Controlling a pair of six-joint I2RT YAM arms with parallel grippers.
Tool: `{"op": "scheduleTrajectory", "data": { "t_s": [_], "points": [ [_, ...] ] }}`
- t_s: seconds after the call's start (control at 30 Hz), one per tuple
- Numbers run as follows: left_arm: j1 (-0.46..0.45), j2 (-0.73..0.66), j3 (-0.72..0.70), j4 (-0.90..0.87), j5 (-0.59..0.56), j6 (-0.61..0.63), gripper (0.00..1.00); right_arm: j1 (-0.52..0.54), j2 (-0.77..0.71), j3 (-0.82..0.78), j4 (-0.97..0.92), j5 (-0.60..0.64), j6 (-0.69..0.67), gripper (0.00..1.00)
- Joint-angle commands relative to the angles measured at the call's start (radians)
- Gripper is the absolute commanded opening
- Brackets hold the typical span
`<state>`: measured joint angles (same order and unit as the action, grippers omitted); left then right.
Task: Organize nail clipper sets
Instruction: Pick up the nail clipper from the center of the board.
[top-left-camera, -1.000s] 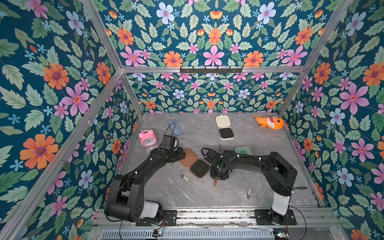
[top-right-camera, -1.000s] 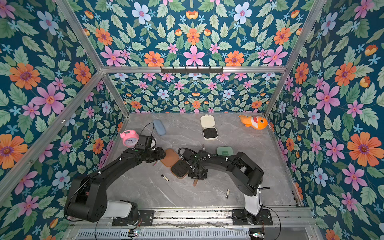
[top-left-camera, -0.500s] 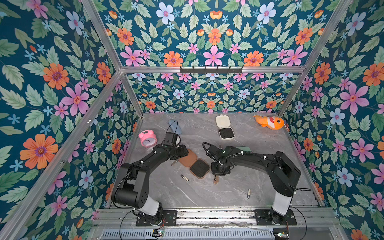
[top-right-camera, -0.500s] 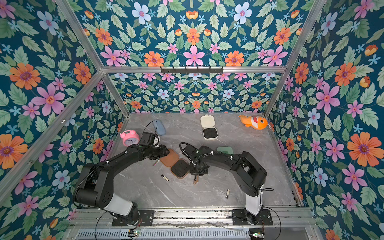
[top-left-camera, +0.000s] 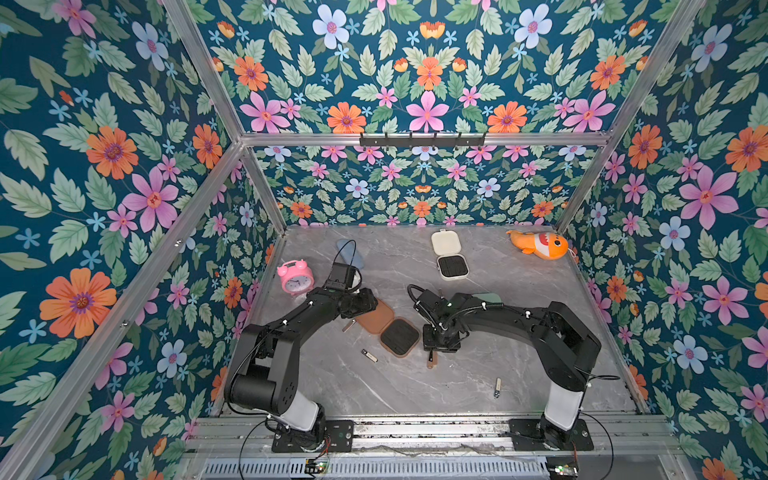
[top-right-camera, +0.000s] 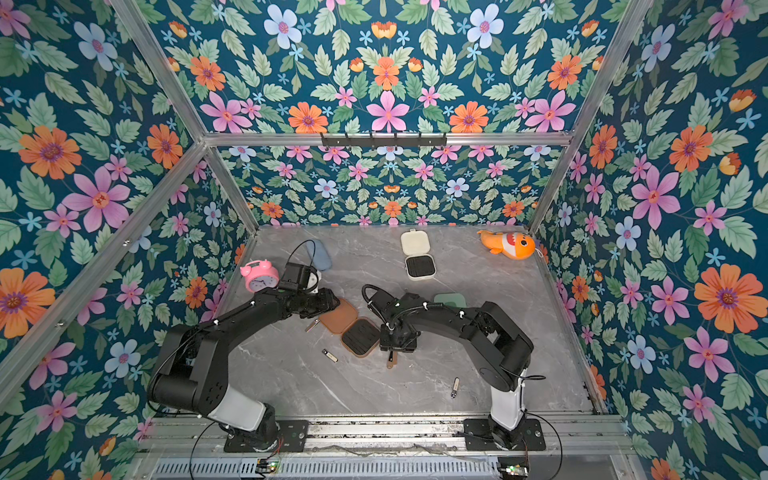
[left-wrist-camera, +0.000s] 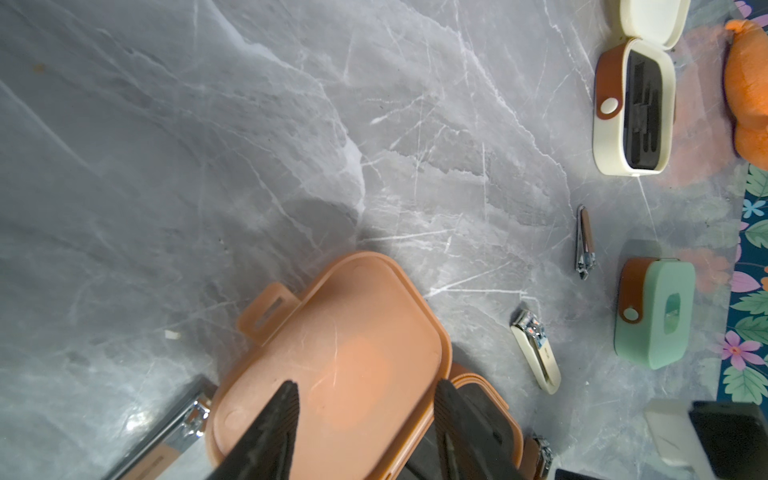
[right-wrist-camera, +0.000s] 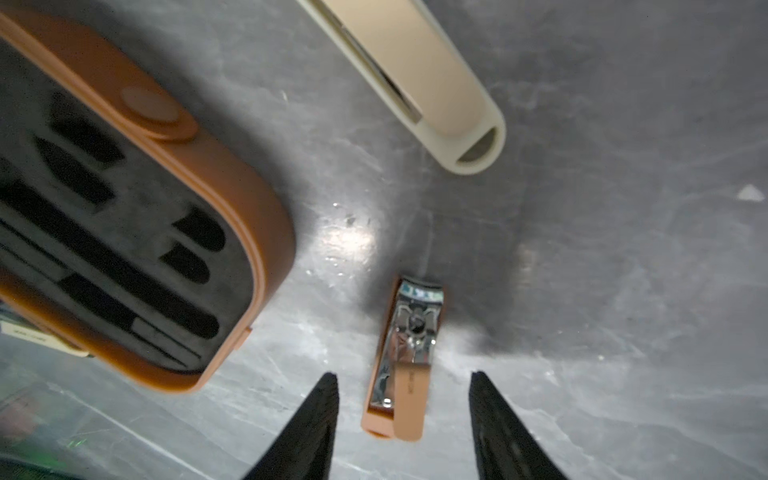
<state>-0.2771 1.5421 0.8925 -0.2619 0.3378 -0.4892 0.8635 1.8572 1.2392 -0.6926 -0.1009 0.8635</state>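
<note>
The brown case lies open in both top views, lid (top-left-camera: 374, 316) beside its black-insert base (top-left-camera: 400, 337). My left gripper (left-wrist-camera: 368, 395) is open, jaws apart over the lid (left-wrist-camera: 332, 357); contact is unclear. My right gripper (right-wrist-camera: 403, 382) is open, and a brown clipper (right-wrist-camera: 405, 365) lies loose on the table between its fingers, next to the base (right-wrist-camera: 124, 232). A cream clipper (right-wrist-camera: 415, 79) lies just beyond. The cream case (top-left-camera: 451, 259) stands open at the back. The closed mint case (left-wrist-camera: 660, 307) is half hidden behind the right arm in a top view (top-right-camera: 449, 298).
Loose clippers lie on the grey marble table at the front (top-left-camera: 369, 355), front right (top-left-camera: 497, 387) and beside the left gripper (top-left-camera: 349, 325). A pink alarm clock (top-left-camera: 296, 277) and blue pouch (top-left-camera: 351, 251) sit back left, an orange plush fish (top-left-camera: 540, 245) back right. Floral walls enclose three sides.
The left gripper has shifted a little to the right, over the brown lid. The right gripper's jaws have opened; the brown clipper lies in the same spot by the case.
</note>
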Motion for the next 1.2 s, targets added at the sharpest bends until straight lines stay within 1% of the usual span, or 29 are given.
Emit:
{"op": "scheduleTrajectory", "data": {
  "t_s": [0.0,0.17,0.27,0.43,0.57,0.67,0.8,0.97,1.03,1.17],
  "points": [
    [0.0,0.0,0.003,0.001,0.006,0.009,0.56,0.006,0.021,0.009,-0.019,0.017,0.038,0.51],
    [0.001,-0.006,-0.002,0.003,0.01,0.012,0.56,0.032,0.063,0.021,-0.058,0.051,0.061,0.42],
    [0.0,-0.008,-0.007,0.006,0.013,0.012,0.56,0.043,0.076,0.014,-0.061,0.055,0.075,0.33],
    [0.0,-0.01,-0.016,0.014,0.018,0.012,0.56,0.045,0.048,-0.016,-0.049,0.055,0.082,0.18],
    [0.0,0.004,-0.014,0.021,0.034,0.012,0.57,0.043,0.037,-0.018,-0.047,0.044,0.05,0.14],
    [0.0,0.022,-0.006,0.026,0.054,0.012,0.57,0.043,0.027,0.001,-0.054,0.052,0.013,0.13],
    [0.0,0.052,0.008,0.033,0.067,0.012,0.57,0.043,-0.009,0.047,-0.068,0.082,-0.061,0.12],
    [0.0,0.099,0.031,0.047,0.072,0.012,0.56,0.044,-0.028,0.118,-0.024,0.1,-0.23,0.11],
    [0.0,0.12,0.042,0.05,0.069,0.012,0.56,0.043,-0.011,0.148,0.008,0.091,-0.302,0.1],
    [0.0,0.15,0.065,0.049,0.064,0.016,0.55,0.046,0.074,0.238,0.044,0.054,-0.449,0.08]
  ]
}}
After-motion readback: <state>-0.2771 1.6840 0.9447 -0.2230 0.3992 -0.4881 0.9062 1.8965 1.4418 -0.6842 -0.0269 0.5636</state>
